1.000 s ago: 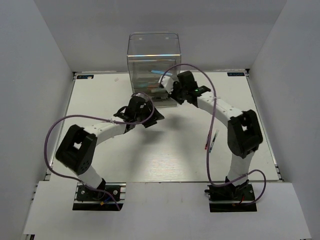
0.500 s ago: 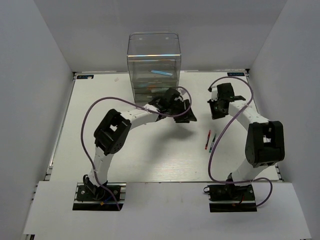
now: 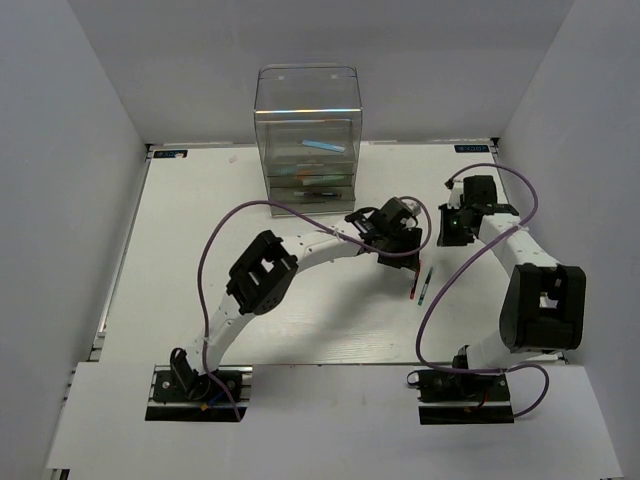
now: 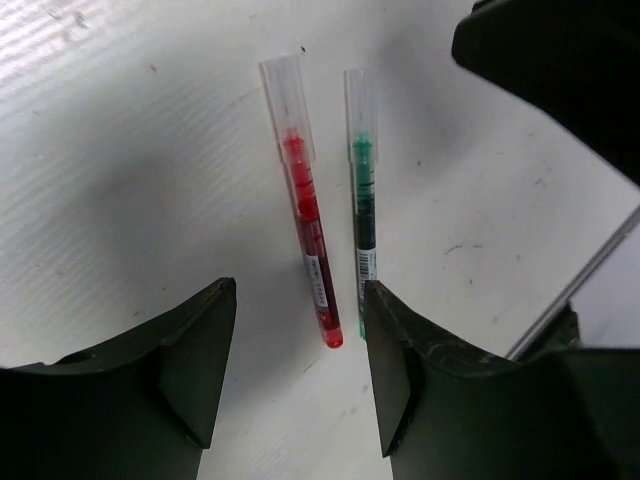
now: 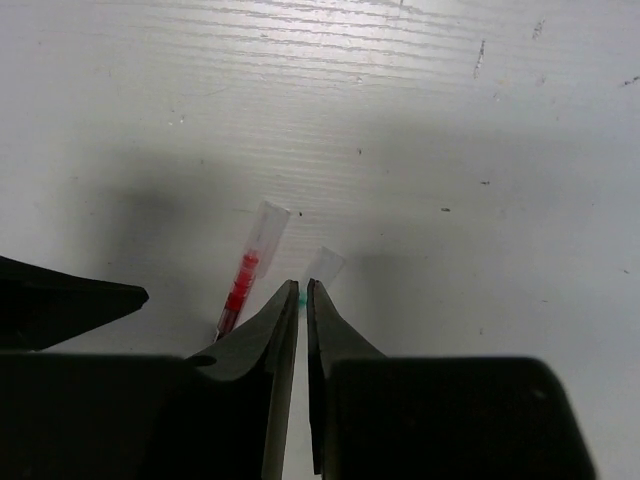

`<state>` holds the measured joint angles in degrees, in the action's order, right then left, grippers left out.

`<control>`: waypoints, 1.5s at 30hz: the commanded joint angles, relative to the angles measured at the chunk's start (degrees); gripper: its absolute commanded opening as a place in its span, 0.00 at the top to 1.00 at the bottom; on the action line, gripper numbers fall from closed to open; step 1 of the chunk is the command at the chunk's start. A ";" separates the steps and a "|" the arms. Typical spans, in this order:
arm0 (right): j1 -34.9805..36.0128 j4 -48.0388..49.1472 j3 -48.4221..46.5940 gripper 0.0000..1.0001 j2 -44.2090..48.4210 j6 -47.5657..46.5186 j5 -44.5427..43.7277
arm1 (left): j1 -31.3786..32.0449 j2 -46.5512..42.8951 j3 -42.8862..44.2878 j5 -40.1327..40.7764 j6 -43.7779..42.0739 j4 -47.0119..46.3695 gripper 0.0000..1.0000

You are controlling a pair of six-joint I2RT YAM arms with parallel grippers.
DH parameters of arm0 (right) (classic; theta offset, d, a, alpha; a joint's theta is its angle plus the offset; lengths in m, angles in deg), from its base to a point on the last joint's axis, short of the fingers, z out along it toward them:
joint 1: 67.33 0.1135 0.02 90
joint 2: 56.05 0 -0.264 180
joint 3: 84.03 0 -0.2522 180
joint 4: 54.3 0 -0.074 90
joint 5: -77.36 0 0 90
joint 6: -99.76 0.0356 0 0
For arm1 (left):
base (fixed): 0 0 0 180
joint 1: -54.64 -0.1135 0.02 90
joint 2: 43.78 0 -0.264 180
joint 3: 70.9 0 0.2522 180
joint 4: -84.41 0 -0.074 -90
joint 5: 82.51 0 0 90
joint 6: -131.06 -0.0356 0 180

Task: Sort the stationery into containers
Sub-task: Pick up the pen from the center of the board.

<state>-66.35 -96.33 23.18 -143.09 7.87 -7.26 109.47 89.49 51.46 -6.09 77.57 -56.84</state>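
A red pen (image 4: 305, 215) and a teal pen (image 4: 362, 210) lie side by side on the white table, both with clear caps. In the top view they are right of centre, the red pen (image 3: 413, 289) and the teal pen (image 3: 427, 284). My left gripper (image 4: 300, 370) is open and empty, hovering over their near ends with the red pen's tip between its fingers; in the top view it (image 3: 400, 243) reaches far right. My right gripper (image 5: 302, 292) is shut and empty, above the pens' caps (image 3: 452, 228). The clear drawer unit (image 3: 307, 105) stands at the back, with a light blue pen (image 3: 322, 146) in its top drawer.
More pens show dimly in the lower drawers (image 3: 312, 182). The left arm's purple cable (image 3: 240, 215) loops over the table's middle. White walls enclose the table at the left, back and right.
My left arm has swung from the drawer unit's front to the right, over the two pens. My right arm has drawn back from the drawers to the right side.
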 commanded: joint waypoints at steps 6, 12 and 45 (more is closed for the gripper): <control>-4.66 1.55 2.33 0.87 3.37 3.12 6.21 | 4.49 3.13 10.58 13.04 -5.05 8.84 0.38; -6.77 3.22 3.56 0.87 5.22 2.68 7.53 | 6.34 6.37 14.35 18.24 -5.57 11.12 0.42; -12.40 6.03 7.70 0.86 6.71 2.86 16.93 | 10.12 11.22 13.66 39.59 -6.64 30.01 0.70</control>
<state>-78.33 -91.83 30.57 -137.28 10.69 7.54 119.65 99.65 68.16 30.74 70.32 -36.71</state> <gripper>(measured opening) 0.137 0.314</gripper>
